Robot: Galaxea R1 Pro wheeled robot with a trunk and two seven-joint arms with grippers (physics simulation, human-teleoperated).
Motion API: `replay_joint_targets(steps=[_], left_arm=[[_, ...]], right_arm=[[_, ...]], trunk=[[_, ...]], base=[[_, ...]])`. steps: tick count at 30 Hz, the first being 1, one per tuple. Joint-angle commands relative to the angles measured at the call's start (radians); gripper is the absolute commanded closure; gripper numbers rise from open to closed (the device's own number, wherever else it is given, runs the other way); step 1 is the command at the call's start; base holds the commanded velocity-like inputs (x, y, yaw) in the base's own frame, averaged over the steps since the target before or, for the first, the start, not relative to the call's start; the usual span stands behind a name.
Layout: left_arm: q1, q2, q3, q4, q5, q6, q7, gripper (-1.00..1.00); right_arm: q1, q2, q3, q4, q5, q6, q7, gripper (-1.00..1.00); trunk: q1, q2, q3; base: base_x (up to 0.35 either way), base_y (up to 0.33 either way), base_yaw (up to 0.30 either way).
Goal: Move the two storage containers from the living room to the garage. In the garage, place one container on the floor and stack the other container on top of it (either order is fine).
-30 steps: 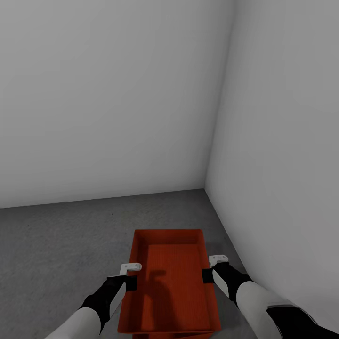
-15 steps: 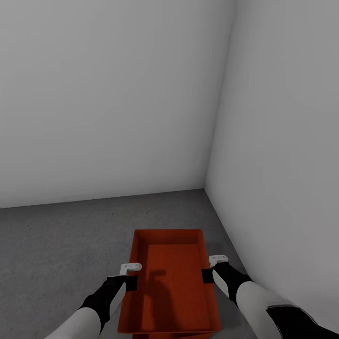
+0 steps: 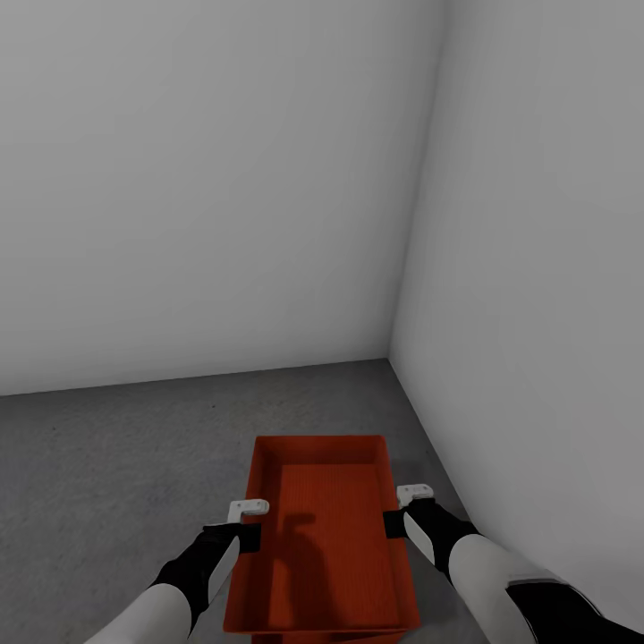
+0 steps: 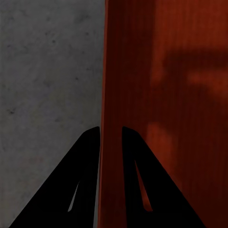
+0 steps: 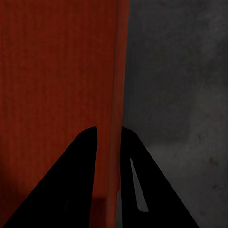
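Observation:
A red-orange storage container point(image 3: 326, 537), open-topped and empty, is in front of me over the dark grey concrete floor point(image 3: 107, 447) of the garage corner. My left gripper point(image 3: 250, 535) is shut on its left long wall, and my right gripper point(image 3: 394, 522) is shut on its right long wall. In the left wrist view, the black fingers point(image 4: 85, 161) straddle the container wall point(image 4: 107, 71). The right wrist view likewise has the gripper point(image 5: 109, 129) pinching the wall point(image 5: 118, 71). A thin red-orange strip point(image 3: 322, 638) shows just under the container's near edge; I cannot tell what it is.
A plain white back wall point(image 3: 197, 179) and a white right wall point(image 3: 555, 224) meet in a corner just beyond the container. Bare concrete stretches to the left of the container and ahead of it to the back wall.

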Motion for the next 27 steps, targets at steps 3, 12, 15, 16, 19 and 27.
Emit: replay_joint_targets(steps=[3, 12, 15, 16, 19, 27], left_arm=[[0.001, 0.011, -0.017, 0.002, 0.028, 0.014, -0.007, 1.0], [0.001, 0.011, -0.017, 0.002, 0.028, 0.015, -0.007, 1.0], [0.001, 0.011, -0.017, 0.002, 0.028, 0.015, -0.007, 1.0], [0.001, 0.011, -0.017, 0.002, 0.028, 0.015, -0.007, 1.0], [0.001, 0.011, -0.017, 0.002, 0.028, 0.015, -0.007, 1.0], [0.001, 0.011, -0.017, 0.002, 0.029, 0.014, -0.007, 1.0]], right_arm=[[-0.001, 0.0, 0.059, -0.005, -0.02, 0.005, 0.004, 1.0], [-0.001, 0.0, 0.059, -0.005, -0.02, 0.005, 0.004, 1.0], [-0.001, 0.0, 0.059, -0.005, -0.02, 0.005, 0.004, 1.0], [-0.001, 0.0, 0.059, -0.005, -0.02, 0.005, 0.004, 1.0], [-0.001, 0.0, 0.059, -0.005, -0.02, 0.005, 0.004, 1.0], [-0.001, 0.0, 0.059, -0.005, -0.02, 0.005, 0.004, 1.0]], trunk=[[0.004, -0.007, -0.004], [0.023, -0.042, -0.02], [0.023, -0.042, -0.02], [0.023, -0.042, -0.02], [0.031, -0.056, -0.026], [0.046, -0.084, -0.038]], base=[[0.0, 0.0, 0.0], [0.0, 0.0, 0.0], [0.0, 0.0, 0.0], [0.0, 0.0, 0.0], [0.0, 0.0, 0.0], [0.0, 0.0, 0.0]])
